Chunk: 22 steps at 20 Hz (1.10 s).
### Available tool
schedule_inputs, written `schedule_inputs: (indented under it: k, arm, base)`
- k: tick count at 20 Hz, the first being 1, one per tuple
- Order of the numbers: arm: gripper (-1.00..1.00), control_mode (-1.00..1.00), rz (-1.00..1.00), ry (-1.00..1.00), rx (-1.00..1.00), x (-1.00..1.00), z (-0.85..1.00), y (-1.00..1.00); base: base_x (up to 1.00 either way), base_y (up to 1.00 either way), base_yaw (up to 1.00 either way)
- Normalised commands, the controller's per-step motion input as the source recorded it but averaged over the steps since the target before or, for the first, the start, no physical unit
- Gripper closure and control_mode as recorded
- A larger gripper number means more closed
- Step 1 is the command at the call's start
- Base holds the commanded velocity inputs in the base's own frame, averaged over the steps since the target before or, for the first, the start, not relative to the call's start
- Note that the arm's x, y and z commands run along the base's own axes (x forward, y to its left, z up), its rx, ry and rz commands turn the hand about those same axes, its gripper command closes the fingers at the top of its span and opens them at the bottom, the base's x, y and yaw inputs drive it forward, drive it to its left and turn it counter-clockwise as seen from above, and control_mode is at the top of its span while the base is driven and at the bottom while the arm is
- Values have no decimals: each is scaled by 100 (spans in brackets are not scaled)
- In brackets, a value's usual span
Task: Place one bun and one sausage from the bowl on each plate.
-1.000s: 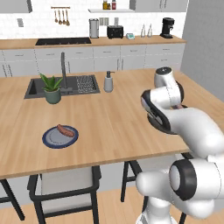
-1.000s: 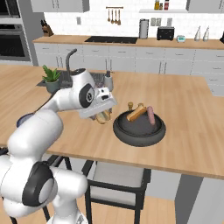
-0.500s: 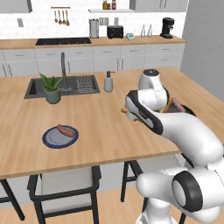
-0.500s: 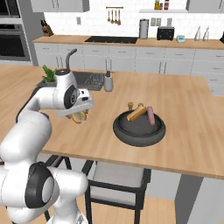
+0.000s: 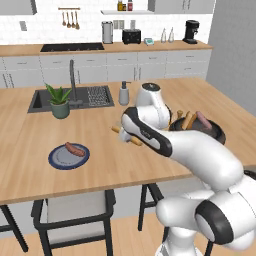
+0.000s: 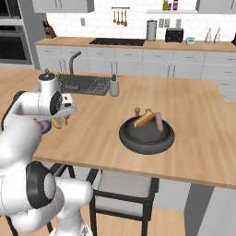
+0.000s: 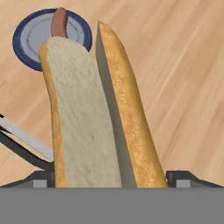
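One split, golden-crusted bun [image 7: 96,118]

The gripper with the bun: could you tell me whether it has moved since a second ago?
Yes. In the left base view the gripper, holding the bun, has swung from the bowl toward the blue-rimmed plate.

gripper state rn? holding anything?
Gripper: closed on a split bun, carried above the wooden counter, with the blue-rimmed plate ahead.
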Motion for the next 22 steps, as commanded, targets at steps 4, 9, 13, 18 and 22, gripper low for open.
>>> schedule_inputs:
  k: [4,9,13,18,22]
  arm:
    - [100,-100,0,0,0,0,0,100]
    - [100,-100,0,0,0,1,-3,100]
    - [100,-100,0,0,0,17,-12,99]
    - [100,-100,0,0,0,29,-22,78]
    - [100,-100,-3,0,0,50,-46,39]
  base:
    - [0,0,0]
    - [0,0,0]
    - [0,0,0]
    - [0,0,0]
    - [0,0,0]
